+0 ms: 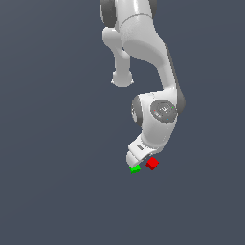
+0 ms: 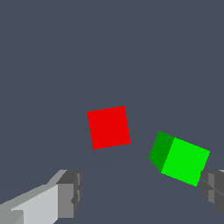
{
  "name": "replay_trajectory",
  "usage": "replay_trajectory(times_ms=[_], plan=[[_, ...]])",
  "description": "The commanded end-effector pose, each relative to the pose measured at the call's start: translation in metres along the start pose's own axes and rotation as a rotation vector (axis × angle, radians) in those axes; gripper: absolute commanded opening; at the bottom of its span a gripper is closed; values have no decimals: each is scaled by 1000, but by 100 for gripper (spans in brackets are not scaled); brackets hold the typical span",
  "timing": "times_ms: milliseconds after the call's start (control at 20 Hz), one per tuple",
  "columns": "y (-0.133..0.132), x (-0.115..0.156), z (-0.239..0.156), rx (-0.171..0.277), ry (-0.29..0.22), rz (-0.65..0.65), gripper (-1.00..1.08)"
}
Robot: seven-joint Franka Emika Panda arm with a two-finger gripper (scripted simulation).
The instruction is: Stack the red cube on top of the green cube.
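Jaws, exterior view: cannot tell their state; gripper [image 1: 135, 162] is low over the cubes and the white hand body hides the fingertips.
Red cube, exterior view: red cube [image 1: 152, 163] lies just beside the gripper, toward the exterior view's right, fully exposed.
Green cube, exterior view: green cube [image 1: 135, 169] sits partly under the gripper tip; most of it shows. It lies near the red cube, apart from it.
Open room, exterior view: flat grey-blue floor [image 1: 52, 191] on all sides of the pair; no edge in sight.
Arm, exterior view: smooth white shells with dark grey joints.
Jaws, wrist view: apart; one finger [image 2: 65, 194] and the other finger [image 2: 214, 188] stand wide, nothing clamped between them.
Red cube, wrist view: red cube [image 2: 108, 127] is plain, flat-shaded, one face visible, slightly rotated, beyond the fingertips.
Green cube, wrist view: green cube [image 2: 181, 159] is close to one finger, contact unclear; light and dark faces show.
Gap, wrist view: bare floor separates the cubes.
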State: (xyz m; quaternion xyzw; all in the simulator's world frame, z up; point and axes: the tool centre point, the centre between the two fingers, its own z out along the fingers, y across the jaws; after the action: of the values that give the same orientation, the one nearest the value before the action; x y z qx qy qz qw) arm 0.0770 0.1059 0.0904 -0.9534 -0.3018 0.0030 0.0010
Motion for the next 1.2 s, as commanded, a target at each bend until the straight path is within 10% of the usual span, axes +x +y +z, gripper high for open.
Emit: replay_trajectory(times_ms=[0,1150], plan=[[-8,12,8,-2,3,-63,100],[-24,30,40,-4,5,-170,100]])
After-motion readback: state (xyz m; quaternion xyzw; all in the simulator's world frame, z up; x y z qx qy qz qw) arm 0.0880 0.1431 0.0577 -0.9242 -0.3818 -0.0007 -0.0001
